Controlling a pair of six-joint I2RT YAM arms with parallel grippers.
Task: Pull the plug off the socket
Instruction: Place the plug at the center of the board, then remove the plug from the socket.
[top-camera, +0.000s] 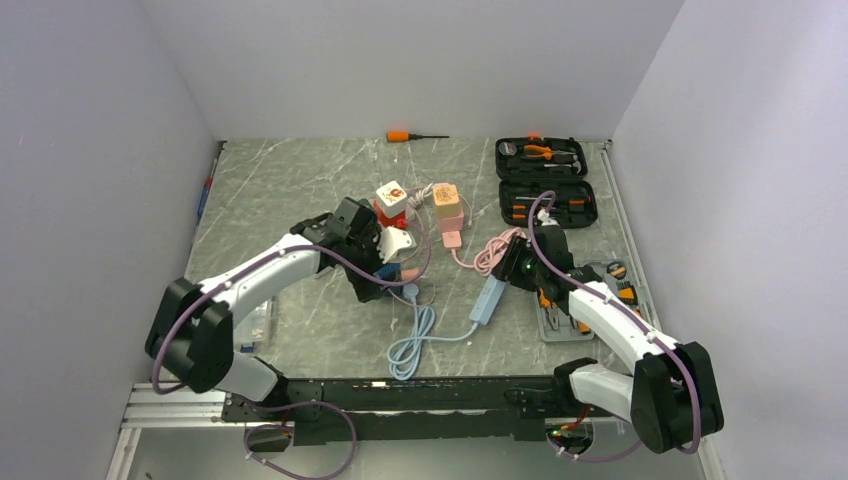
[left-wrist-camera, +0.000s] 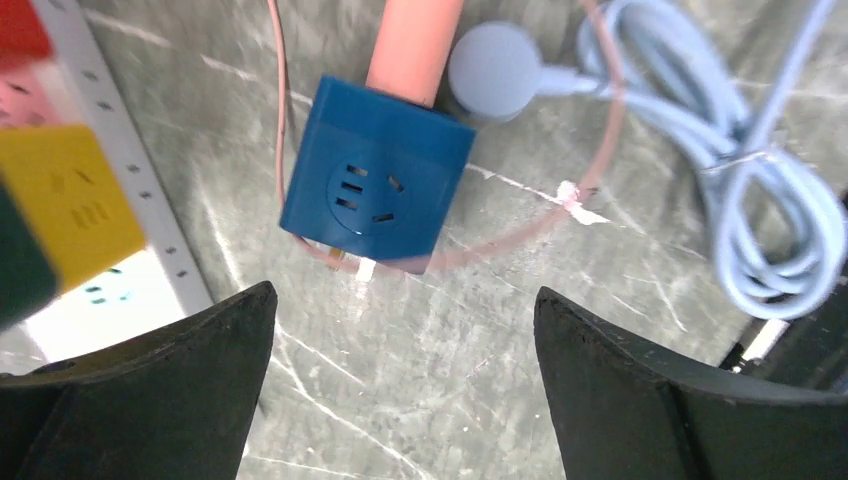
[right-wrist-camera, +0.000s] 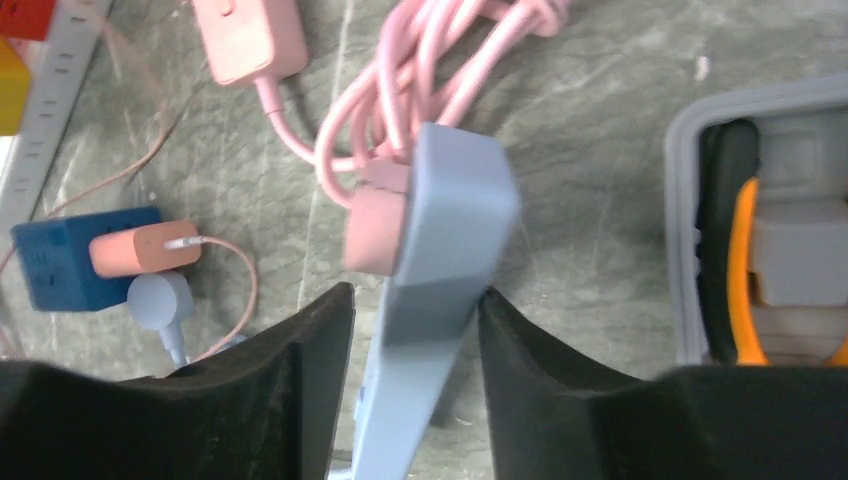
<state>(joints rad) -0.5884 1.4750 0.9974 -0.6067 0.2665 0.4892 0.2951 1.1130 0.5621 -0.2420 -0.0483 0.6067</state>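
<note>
So there are two plug-and-socket pairs on this tabletop (top-camera: 300, 190). The one under the left arm is a dark blue cube socket (left-wrist-camera: 375, 175), sitting flat with an empty outlet face looking up at the wrist camera. A chunky salmon plug (left-wrist-camera: 412, 50) is pushed into the side of the cube, with a thin pinkish wire looping around it. A round grey-blue plug (left-wrist-camera: 495, 70) lies right beside the cube, touching the salmon plug, and its pale blue cable (left-wrist-camera: 760, 200) coils up just past that.

The other pair is to the right of the cube, a fair way off. It's a long pale blue power strip (right-wrist-camera: 445, 260) with a squarish pink plug (right-wrist-camera: 372, 230) seated in its side, and the pink cord (right-wrist-camera: 430, 60) bunches in loops behind it. The picture's a bit blurry there.

The left gripper (left-wrist-camera: 400, 320) hangs over the cube with its fingers (left-wrist-camera: 180, 380) spread wide. They're wider than the cube and touching nothing.

The right gripper (right-wrist-camera: 415, 320) is partly open around the strip. Its fingers (right-wrist-camera: 270, 390) sit loosely on either side of it at the end away from the pink plug, so the plug sits clear beyond the tips.

A multicoloured socket block (left-wrist-camera: 70, 200) sits on the cube's other side.
</note>
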